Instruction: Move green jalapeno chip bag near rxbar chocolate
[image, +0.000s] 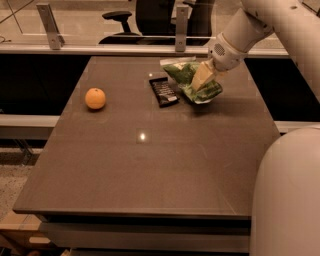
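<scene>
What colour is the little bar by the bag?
The bar is black with faint white print, camera view. The claw grips the green bag.
</scene>
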